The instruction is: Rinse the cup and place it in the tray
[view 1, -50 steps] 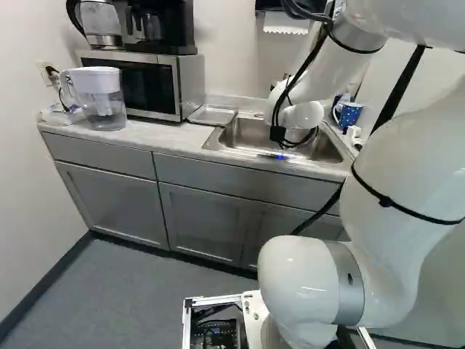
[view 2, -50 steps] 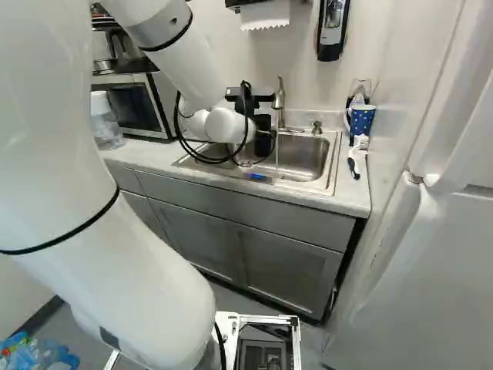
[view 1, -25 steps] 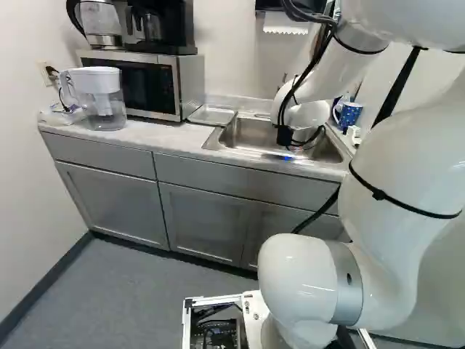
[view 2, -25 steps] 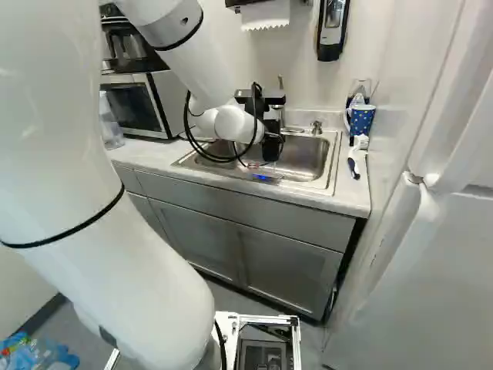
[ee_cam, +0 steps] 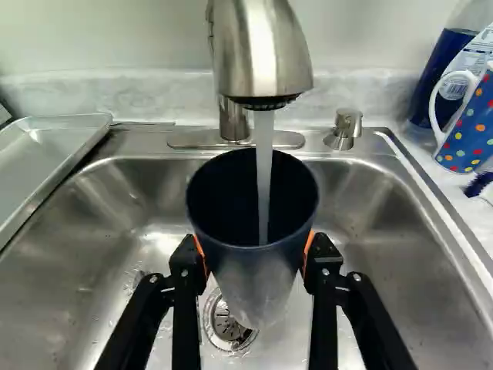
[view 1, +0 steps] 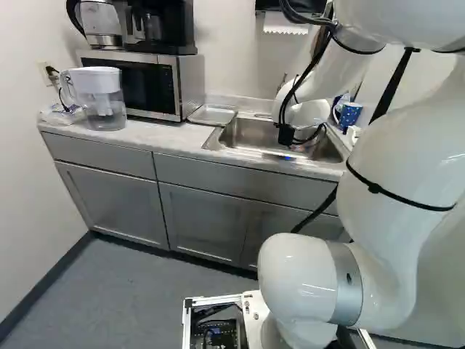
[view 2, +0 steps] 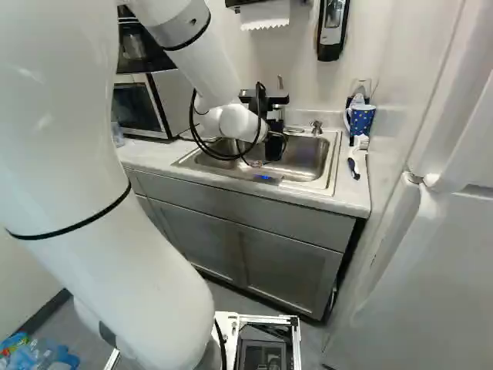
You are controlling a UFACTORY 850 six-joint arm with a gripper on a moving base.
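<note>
Over the sink [view 2: 304, 158] hangs my gripper [view 2: 275, 142], partly hidden by cables in the right base view. In the wrist view the gripper [ee_cam: 256, 253] is shut on a dark blue cup [ee_cam: 253, 266], one orange pad against each side. The cup's mouth faces up beneath the faucet [ee_cam: 262, 54], and a stream of water [ee_cam: 264, 169] runs into it. Below the cup lies the sink drain [ee_cam: 227, 320]. The metal tray [ee_cam: 50, 158] rests on the counter beside the sink, at its microwave side; it also shows as a tray [view 1: 212, 115] in the left base view.
A dotted blue mug [view 2: 360, 119], a brush [view 2: 355, 158] and a bottle [ee_cam: 443, 77] stand or lie at the sink's other side. A soap knob [ee_cam: 346, 127] is by the faucet. The microwave [view 1: 142, 83] and a water pitcher [view 1: 102, 98] stand on the counter.
In the right base view my gripper has shifted rightward over the sink to the faucet, with less movement in the last half second. The base has stayed put.
</note>
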